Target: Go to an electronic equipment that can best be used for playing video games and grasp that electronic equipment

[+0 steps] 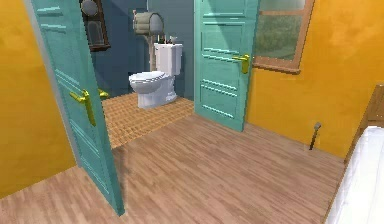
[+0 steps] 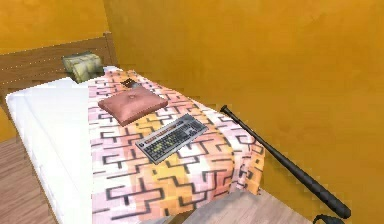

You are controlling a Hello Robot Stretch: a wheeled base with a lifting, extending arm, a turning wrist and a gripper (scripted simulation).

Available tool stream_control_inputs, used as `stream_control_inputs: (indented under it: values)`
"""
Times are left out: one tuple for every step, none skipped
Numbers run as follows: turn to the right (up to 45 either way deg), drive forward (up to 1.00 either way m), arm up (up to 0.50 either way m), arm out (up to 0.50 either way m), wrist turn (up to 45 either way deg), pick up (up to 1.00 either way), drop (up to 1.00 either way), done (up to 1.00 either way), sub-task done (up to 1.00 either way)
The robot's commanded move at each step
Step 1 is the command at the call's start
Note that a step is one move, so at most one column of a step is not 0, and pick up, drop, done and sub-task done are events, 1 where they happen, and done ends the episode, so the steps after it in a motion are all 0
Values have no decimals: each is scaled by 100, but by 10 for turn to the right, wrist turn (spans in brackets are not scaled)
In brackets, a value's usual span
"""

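The thing we look for is, we think, the grey keyed device (image 2: 175, 138) at the centre of the arm side view. It looks like a keyboard or a laptop lying flat, so it is the best candidate for playing games. It lies flat on the patterned blanket (image 2: 200, 175) of the bed (image 2: 50, 130), probably because it was simply put down there. It is tilted against the bed's edges.

Just up and left of it rests 1 pink cushion (image 2: 130, 104), close but apart from it. Further up left is a small dark thing (image 2: 128, 80), too small for us to name, and then a greenish pillow (image 2: 85, 65) at the bed's head. To the right, a dark baseball bat (image 2: 285, 165) runs down along the orange wall (image 2: 280, 60), seemingly leaned there.

We cannot tell the state of the hand, nor how the device lies relative to it.

In the forward view, 2 teal doors (image 1: 225, 60) frame a toilet (image 1: 155, 85) at upper centre.
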Motion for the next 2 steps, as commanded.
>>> stream_control_inputs:
  values:
    - [0, 0, 50, 0, 0, 0, 0, 0, 0]
    - [0, 0, 18, 0, 0, 0, 0, 0, 0]
